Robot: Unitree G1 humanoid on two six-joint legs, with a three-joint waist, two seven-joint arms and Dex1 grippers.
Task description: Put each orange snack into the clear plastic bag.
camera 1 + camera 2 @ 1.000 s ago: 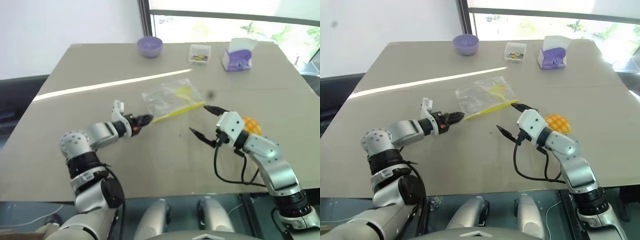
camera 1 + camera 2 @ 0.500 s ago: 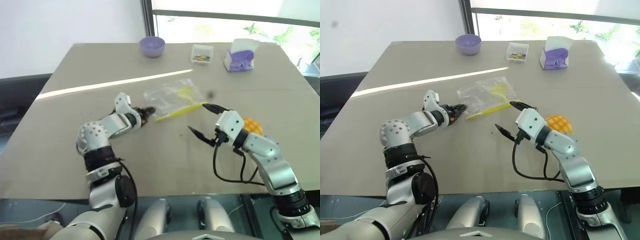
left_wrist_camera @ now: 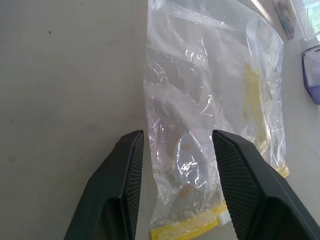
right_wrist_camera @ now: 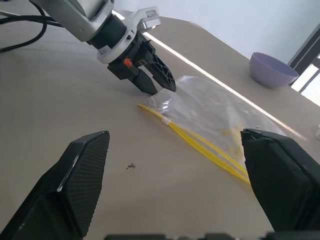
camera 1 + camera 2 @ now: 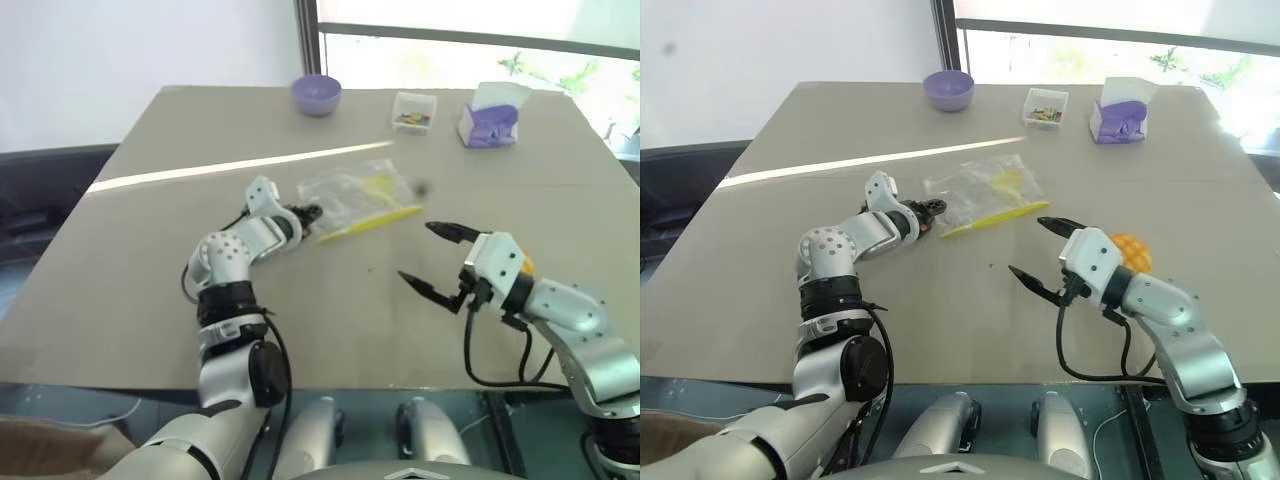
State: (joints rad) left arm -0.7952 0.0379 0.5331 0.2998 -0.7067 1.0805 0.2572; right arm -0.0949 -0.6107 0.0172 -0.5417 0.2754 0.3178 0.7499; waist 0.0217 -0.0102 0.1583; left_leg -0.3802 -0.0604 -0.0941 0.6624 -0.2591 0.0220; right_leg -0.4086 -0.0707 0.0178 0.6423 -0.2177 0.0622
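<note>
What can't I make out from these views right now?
- Orange snack: partly hidden behind the right gripper in the head views.
- Left gripper: whether its fingers touch the clear bag.
- Small clear box: contents too small to tell.

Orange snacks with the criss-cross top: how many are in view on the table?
1. The round golden-orange criss-cross bun lies on the tan table, just behind the right gripper and partly hidden by it. Another could be hidden behind that arm.
</note>
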